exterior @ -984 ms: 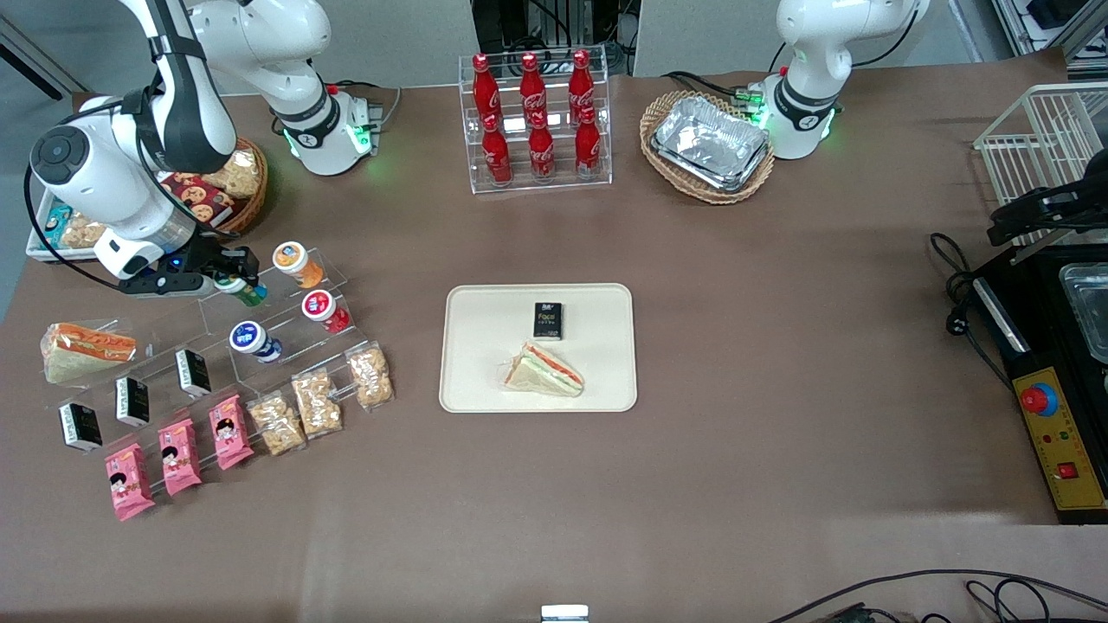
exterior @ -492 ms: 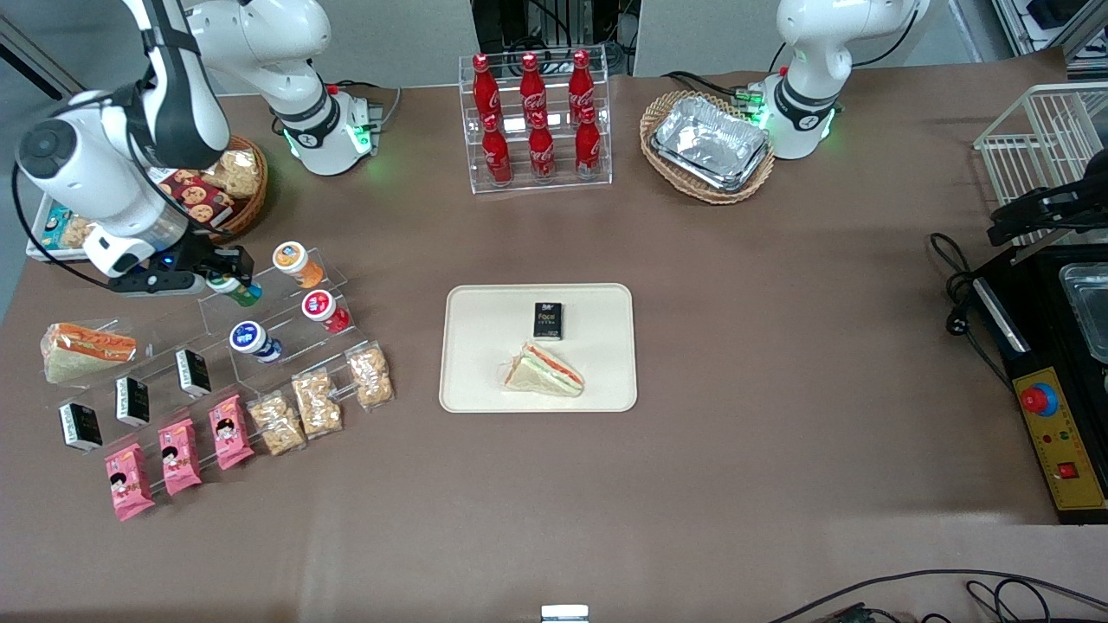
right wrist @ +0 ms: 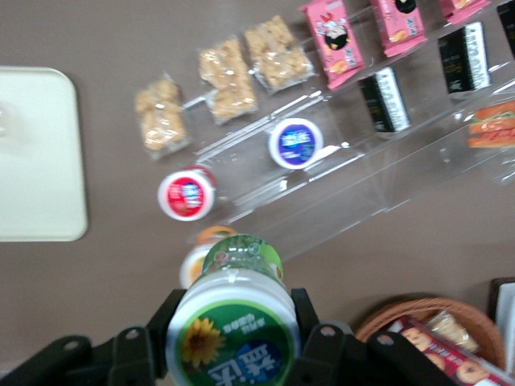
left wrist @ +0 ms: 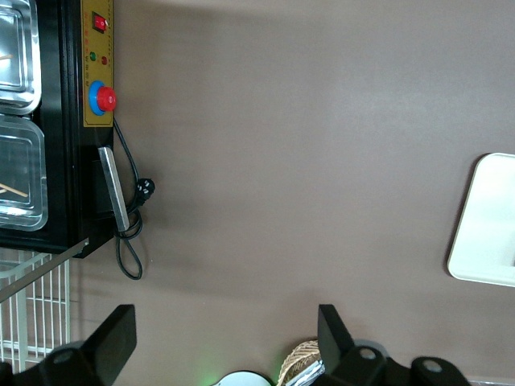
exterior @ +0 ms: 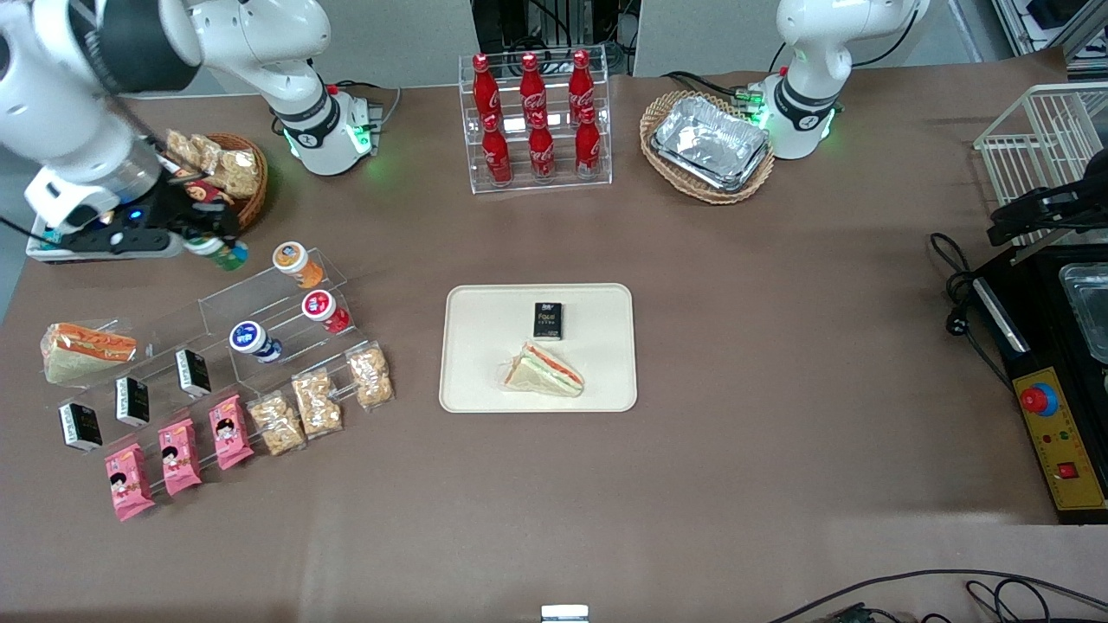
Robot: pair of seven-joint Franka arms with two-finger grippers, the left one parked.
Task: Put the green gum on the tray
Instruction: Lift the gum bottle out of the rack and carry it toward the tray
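So the green gum (exterior: 227, 253) is up off the table, pinched between the fingers of the gripper (exterior: 210, 245), held high above the clear stepped rack (exterior: 260, 298) near the working arm's end of the table. In the wrist view the gum's (right wrist: 232, 331) lid fills the space between both fingers, with the gripper (right wrist: 233, 338) closed tight around it. Three more gum bottles sit on the rack: one orange-lidded (exterior: 294, 260), one red-lidded (exterior: 322, 309), one blue-lidded (exterior: 251, 338). The tray (exterior: 485, 381), mid-table, holds two things: a black packet (exterior: 548, 320) and a wrapped sandwich (exterior: 545, 370). The wicker basket (exterior: 247, 203) of snacks is partly hidden by the arm.
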